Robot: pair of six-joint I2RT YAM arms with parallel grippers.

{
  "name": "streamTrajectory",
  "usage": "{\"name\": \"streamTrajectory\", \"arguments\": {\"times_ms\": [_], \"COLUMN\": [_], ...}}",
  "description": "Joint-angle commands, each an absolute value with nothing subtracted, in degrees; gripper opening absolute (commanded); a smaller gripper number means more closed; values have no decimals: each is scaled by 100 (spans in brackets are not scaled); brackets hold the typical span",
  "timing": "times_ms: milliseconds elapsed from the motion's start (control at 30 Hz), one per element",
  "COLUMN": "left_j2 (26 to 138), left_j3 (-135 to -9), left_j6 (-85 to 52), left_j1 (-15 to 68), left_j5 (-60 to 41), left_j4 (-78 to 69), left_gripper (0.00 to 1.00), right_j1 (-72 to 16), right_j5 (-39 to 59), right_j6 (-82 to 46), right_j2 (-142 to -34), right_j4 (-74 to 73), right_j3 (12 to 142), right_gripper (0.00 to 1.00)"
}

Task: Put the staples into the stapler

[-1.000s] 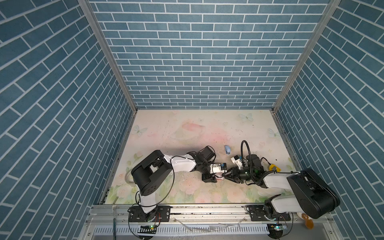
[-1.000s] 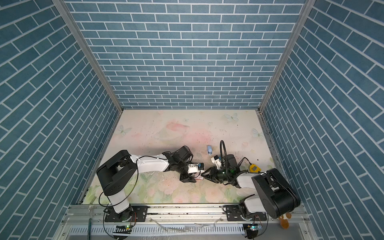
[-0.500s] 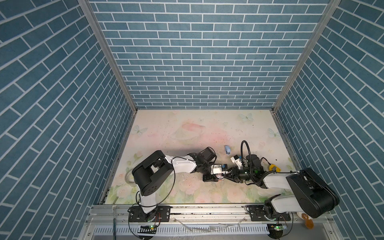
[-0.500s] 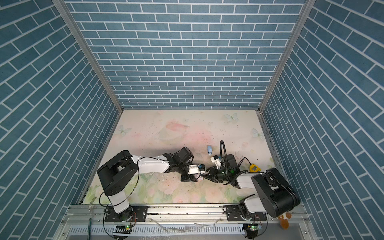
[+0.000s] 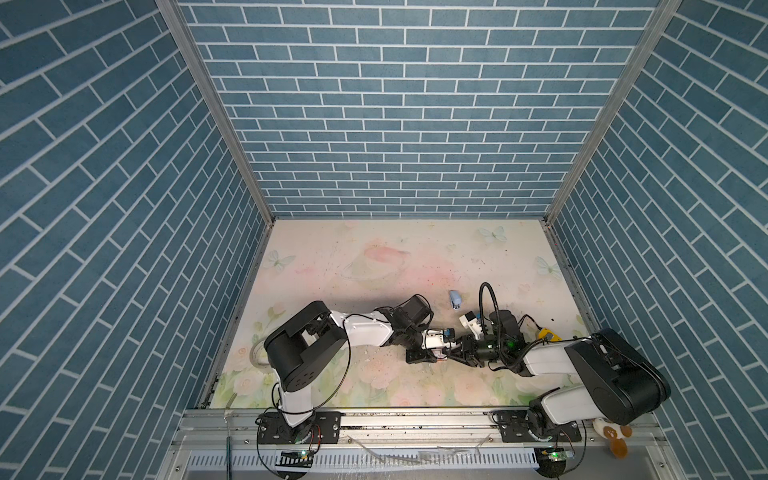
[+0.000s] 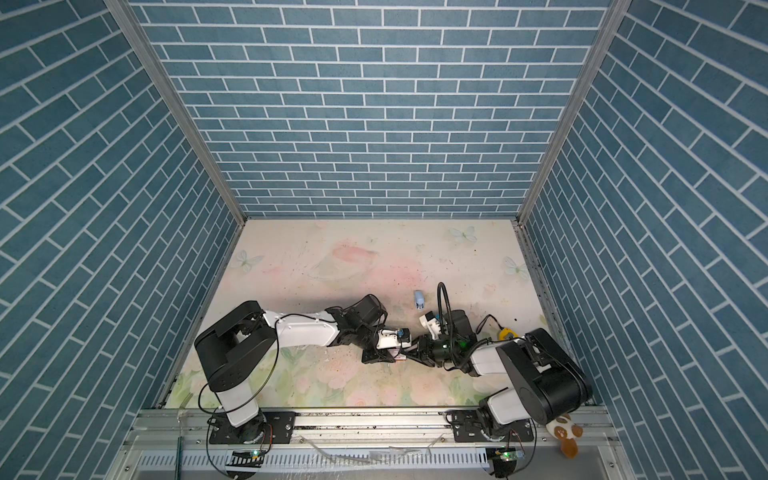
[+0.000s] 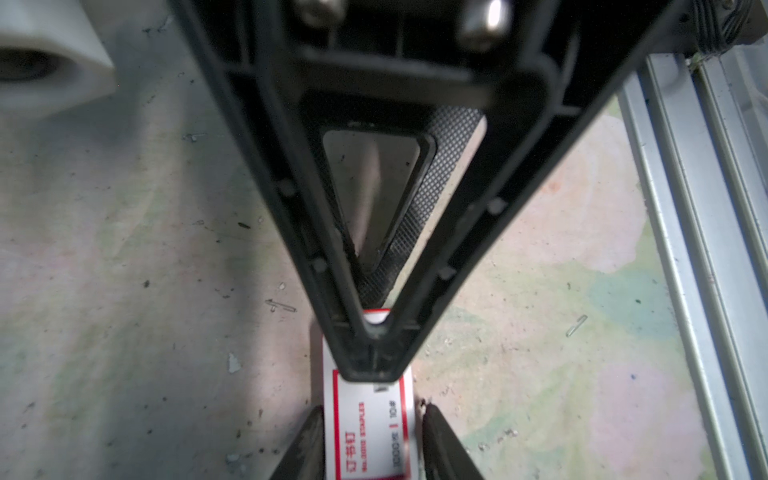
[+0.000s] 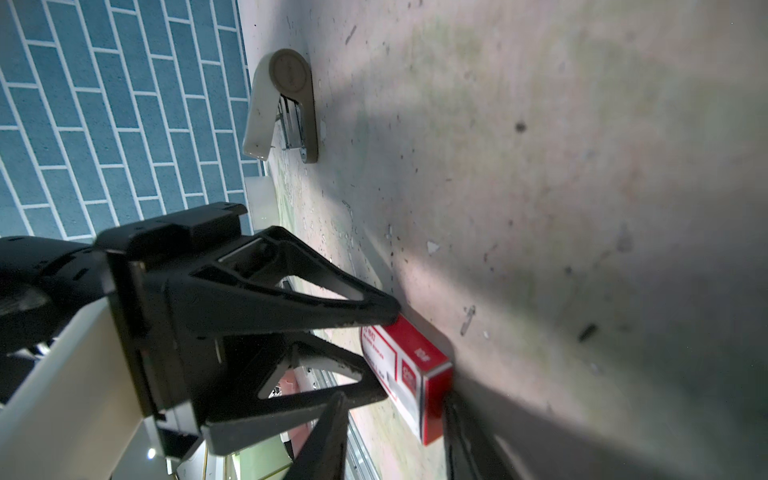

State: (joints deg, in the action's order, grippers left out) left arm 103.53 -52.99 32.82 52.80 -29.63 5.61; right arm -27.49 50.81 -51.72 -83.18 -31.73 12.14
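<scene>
A: Where is the stapler (image 5: 455, 299)?
B: On the table (image 5: 365, 266), right of the middle, apart from both tools.
A: And the tools?
B: The left tool (image 8: 387, 355) is clenched on the red-and-white box (image 8: 415, 365) near the front edge. The right tool (image 7: 372, 409) stands around its other end; pressing or not, I cannot tell

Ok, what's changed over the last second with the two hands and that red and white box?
The left hand has narrowed its fingers onto the red-and-white staple box, and the two hands have drawn closer together. The right hand stays around the box's other end. The stapler hasn't moved.
</scene>
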Motion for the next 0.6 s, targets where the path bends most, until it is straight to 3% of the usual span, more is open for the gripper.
{"name": "streamTrajectory", "arguments": {"times_ms": [0, 567], "left_j2": [10578, 10714], "left_j3": [-5164, -5204], "left_j6": [3313, 3393], "left_j1": [5326, 5386], "left_j5": [-2866, -2922], "left_j4": [844, 893], "left_gripper": [39, 32], "right_j1": [-2829, -2913], "right_j5": [5100, 5120], "right_j6": [-5335, -5507], "right_j2": [-8389, -8662], "right_j4": [-3384, -3905], "right_j3": [1135, 1132], "right_gripper": [38, 38]}}
